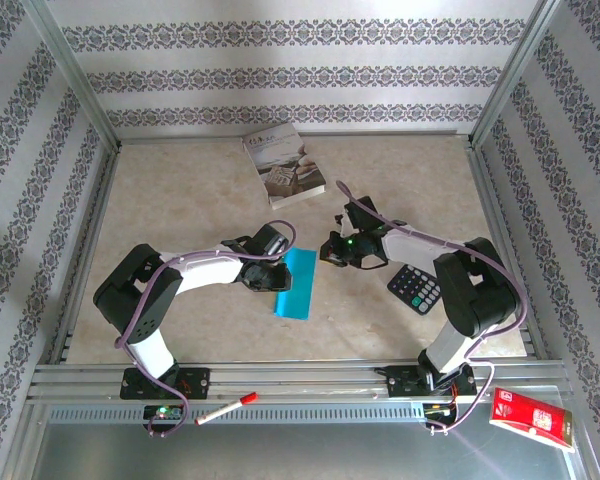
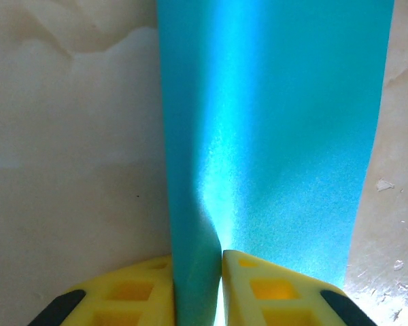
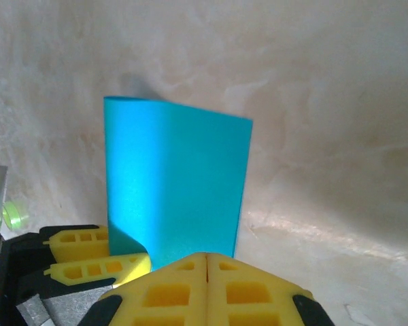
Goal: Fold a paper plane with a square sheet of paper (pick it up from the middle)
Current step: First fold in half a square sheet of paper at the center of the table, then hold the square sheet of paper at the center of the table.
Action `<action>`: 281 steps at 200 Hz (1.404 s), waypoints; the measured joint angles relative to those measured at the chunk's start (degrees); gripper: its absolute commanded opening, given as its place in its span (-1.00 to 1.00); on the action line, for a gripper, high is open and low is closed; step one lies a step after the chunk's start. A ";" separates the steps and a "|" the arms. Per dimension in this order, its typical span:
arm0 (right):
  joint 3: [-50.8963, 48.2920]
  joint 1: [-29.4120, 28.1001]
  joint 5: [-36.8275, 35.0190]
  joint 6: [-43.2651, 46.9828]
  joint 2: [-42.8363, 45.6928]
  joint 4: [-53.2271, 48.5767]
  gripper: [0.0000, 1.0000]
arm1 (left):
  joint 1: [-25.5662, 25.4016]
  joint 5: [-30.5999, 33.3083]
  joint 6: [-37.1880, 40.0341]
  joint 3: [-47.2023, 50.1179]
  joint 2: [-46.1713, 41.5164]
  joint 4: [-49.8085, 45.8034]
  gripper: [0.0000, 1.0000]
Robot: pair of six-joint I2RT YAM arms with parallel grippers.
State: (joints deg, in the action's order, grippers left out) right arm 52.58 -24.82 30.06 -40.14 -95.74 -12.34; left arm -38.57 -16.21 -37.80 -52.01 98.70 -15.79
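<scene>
The square sheet of paper (image 1: 296, 284) is teal-blue and folded into a narrow rectangle near the table's middle. In the left wrist view a raised fold of the sheet (image 2: 279, 136) runs down between my yellow fingers. My left gripper (image 2: 197, 272) is part open around that fold; from above, the left gripper (image 1: 278, 272) sits at the sheet's left edge. My right gripper (image 3: 207, 259) is shut with nothing in it, just short of the sheet's (image 3: 173, 183) near edge. From above, the right gripper (image 1: 333, 252) hangs a little right of the sheet. A paper plane is out of view.
A grey-white book (image 1: 285, 165) lies at the back centre. A black calculator (image 1: 415, 288) lies beside the right arm. A red marker (image 1: 228, 408) rests on the front rail, and a red packet (image 1: 532, 418) lies at the front right. Patterned walls enclose the table.
</scene>
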 measured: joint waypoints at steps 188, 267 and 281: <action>0.22 0.70 -0.17 1.55 0.02 -1.22 -1.00 | -0.13 0.11 0.37 -0.92 0.74 -0.98 -0.49; 0.22 0.68 -0.17 1.55 0.02 -1.20 -1.00 | -0.39 0.48 0.42 -0.98 0.85 -1.03 -0.50; 0.22 0.66 -0.17 1.53 0.02 -1.20 -1.00 | -0.39 0.59 0.42 -1.01 0.85 -1.11 -0.51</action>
State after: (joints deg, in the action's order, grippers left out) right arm 52.80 -24.16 29.89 -38.61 -95.72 -13.54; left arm -38.96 -15.62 -37.39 -53.01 99.55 -16.91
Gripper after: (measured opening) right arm 0.042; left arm 0.249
